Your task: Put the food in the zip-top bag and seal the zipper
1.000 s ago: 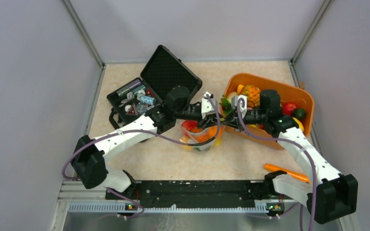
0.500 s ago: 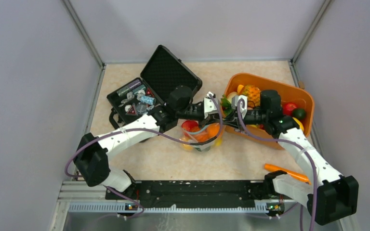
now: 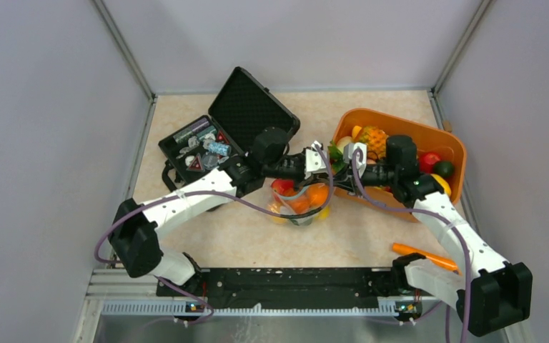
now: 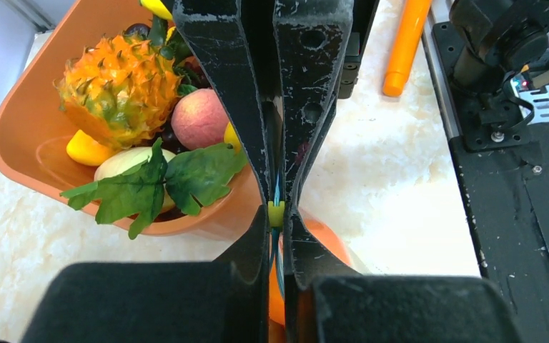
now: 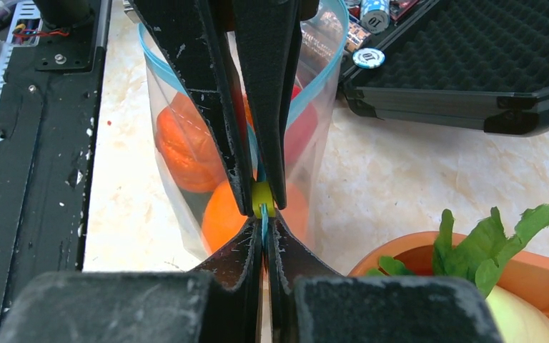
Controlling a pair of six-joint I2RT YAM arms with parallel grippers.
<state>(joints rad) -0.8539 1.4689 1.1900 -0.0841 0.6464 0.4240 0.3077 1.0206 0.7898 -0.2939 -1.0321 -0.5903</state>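
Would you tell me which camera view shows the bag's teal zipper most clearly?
Right wrist view: the zipper curves round the mouth of the zip-top bag and into the shut right gripper. The left wrist view gives only a teal sliver inside the left gripper; in the top view the arms hide most of it.

A lab test booth: plain grey panel walls (image 3: 43, 128), aluminium corner posts (image 3: 125, 53), marbled tabletop (image 3: 357, 236) and a black mounting rail (image 3: 286, 280).
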